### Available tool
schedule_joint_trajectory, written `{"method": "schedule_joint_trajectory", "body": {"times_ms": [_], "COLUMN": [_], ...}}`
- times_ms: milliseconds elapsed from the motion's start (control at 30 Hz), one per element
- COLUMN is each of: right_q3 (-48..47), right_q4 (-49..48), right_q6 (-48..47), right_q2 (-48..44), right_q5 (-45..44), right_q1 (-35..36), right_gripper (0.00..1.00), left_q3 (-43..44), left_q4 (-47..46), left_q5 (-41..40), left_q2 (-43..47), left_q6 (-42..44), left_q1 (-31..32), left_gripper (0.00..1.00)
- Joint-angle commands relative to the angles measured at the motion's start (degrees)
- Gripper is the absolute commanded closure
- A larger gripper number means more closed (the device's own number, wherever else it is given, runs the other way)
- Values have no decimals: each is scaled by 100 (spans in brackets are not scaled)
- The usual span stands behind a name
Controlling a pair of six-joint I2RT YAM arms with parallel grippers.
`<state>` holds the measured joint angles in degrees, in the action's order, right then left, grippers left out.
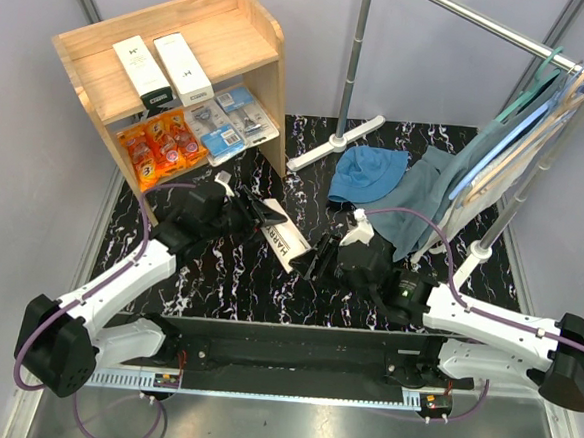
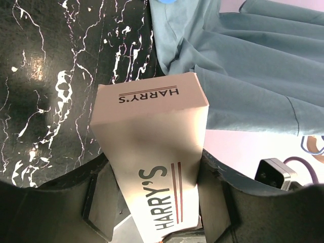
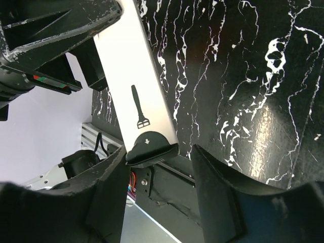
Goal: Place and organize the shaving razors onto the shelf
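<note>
The light-wood shelf point(image 1: 225, 34) stands at the back left. Two white Harry's boxes point(image 1: 160, 66) lie on its top level. Orange packs point(image 1: 157, 144) and blue blister packs point(image 1: 229, 119) lie on its lower level. My left gripper point(image 1: 262, 217) is shut on a third Harry's box point(image 1: 282, 243), held tilted over the black marble mat; the left wrist view shows the box point(image 2: 152, 131) clamped between both fingers point(image 2: 212, 197). My right gripper point(image 1: 319, 259) is open. In its wrist view the box's dark end point(image 3: 149, 149) sits between the spread fingers point(image 3: 217, 192), close to the left one.
A metal clothes rack point(image 1: 356, 53) with hanging teal garments point(image 1: 518, 135) stands at the right; its white foot point(image 1: 332, 142) lies on the mat. Blue cloths point(image 1: 370, 174) lie by it, close to the right of both grippers. Teal cloth point(image 2: 243, 66) lies beyond the held box.
</note>
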<state>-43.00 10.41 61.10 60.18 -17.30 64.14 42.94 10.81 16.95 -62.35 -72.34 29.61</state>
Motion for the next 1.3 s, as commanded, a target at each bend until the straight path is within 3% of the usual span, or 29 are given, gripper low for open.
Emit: {"method": "schedule_joint_trajectory", "body": {"times_ms": [0, 233, 433, 500, 533, 700, 933, 1267], "right_q3": [178, 477, 547, 547, 547, 530, 582, 513], "right_q4": [-443, -734, -830, -883, -892, -962, -962, -892], "right_q6": [-72, -116, -186, -221, -239, -309, -265, -134], "right_q2": [-33, -331, -420, -428, -420, -446, -516, -341], "right_q5": [-274, -432, -353, -309, -292, -221, -256, -143], "right_q1": [55, 55, 64, 55, 55, 55, 55, 55], "right_gripper": [49, 75, 86, 88, 88, 89, 89, 89], "left_q3": [-13, -172, -330, -348, -348, -6, 434, 1023], "left_q4": [-641, -729, -721, -703, -651, -28, 1123, 2512], "left_q5": [335, 432, 406, 406, 406, 248, -323, -1878], "left_q2": [152, 258, 355, 381, 381, 346, 548, 1733], "left_q6": [-219, -290, -281, -272, -220, 280, 1080, 2038], "left_q1": [-7, 19, 28, 28, 36, 36, 28, 37], "left_gripper": [48, 48, 41, 36, 27, 2, 1, 1]}}
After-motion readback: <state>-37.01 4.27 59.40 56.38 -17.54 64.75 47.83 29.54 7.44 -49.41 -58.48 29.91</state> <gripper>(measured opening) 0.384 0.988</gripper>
